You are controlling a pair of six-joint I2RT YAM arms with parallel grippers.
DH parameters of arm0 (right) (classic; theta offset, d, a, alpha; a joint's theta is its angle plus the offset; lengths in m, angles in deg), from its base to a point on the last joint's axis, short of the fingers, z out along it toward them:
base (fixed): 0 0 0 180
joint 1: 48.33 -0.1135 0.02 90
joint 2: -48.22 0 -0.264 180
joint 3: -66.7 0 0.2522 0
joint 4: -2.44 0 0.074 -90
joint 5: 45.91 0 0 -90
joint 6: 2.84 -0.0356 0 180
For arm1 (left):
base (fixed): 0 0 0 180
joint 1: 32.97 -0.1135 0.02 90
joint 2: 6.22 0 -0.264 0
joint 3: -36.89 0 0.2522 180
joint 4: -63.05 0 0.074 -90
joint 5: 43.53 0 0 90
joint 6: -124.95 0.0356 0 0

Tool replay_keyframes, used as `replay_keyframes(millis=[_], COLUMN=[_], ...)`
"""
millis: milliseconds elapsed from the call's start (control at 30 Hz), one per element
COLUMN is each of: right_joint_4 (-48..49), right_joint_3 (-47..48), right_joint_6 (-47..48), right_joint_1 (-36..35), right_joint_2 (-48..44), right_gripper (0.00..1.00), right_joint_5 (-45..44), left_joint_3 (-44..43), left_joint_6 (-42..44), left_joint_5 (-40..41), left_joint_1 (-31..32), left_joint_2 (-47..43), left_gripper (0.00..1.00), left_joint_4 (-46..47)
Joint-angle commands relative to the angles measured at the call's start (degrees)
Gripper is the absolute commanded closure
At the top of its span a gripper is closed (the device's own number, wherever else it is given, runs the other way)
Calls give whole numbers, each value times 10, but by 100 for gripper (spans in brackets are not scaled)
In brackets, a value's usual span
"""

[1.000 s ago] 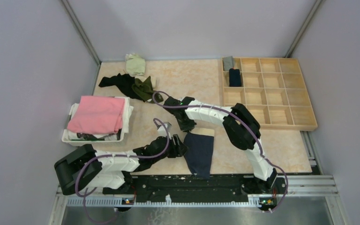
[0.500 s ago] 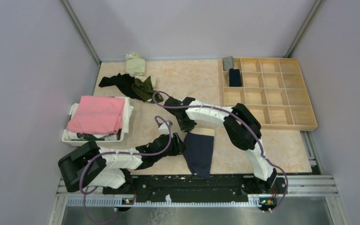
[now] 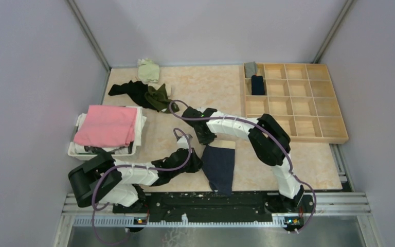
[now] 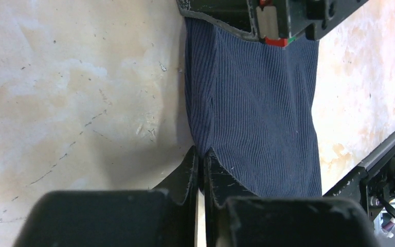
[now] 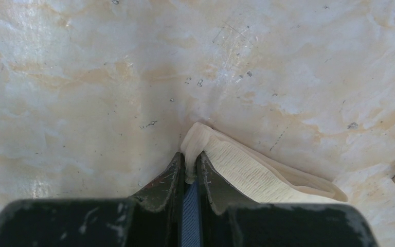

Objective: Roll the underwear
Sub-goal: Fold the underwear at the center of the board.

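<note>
Navy underwear (image 3: 218,167) with a beige waistband (image 3: 225,144) lies flat near the table's front middle. My left gripper (image 3: 198,162) is at its left edge. In the left wrist view that gripper (image 4: 201,154) is shut on the ribbed navy fabric (image 4: 257,103) at the hem. My right gripper (image 3: 204,139) sits at the far left corner. The right wrist view shows this gripper (image 5: 189,157) shut on a pinched fold of the beige waistband (image 5: 247,167), with navy cloth between the fingers below it.
More underwear, black and olive (image 3: 144,93), lies at the back left, with a pale green piece (image 3: 147,69) behind it. A white basket (image 3: 100,152) holds a folded pink cloth (image 3: 108,126). A wooden compartment tray (image 3: 301,103) at the right holds rolled pieces (image 3: 257,85).
My left gripper has closed on the navy underwear's edge. The right gripper has kept its pinch on the waistband and barely moved.
</note>
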Motion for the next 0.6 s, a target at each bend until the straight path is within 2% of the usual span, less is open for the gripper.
replay_keyframes(millis=[0,167,333,567], right_joint_4=[60,113,209,314], right_joint_3=[-50,-87,-147,-214], right_joint_6=[-11,-25,-49,-65], right_joint_1=[9,17,41,69], right_joint_2=[6,-52,-126,-200], right_gripper=[100,100,100,100], right_joint_5=[20,24,65,99], left_joint_3=[0,-41,-86,-152], left_joint_6=[19,37,77,119], left_joint_5=[16,67,119,198], left_joint_1=[6,6,6,6], left_joint_2=[21,-11,-46,-49], left_gripper=[98,100,100,100], left_joint_4=[-148,-227,-309,-405])
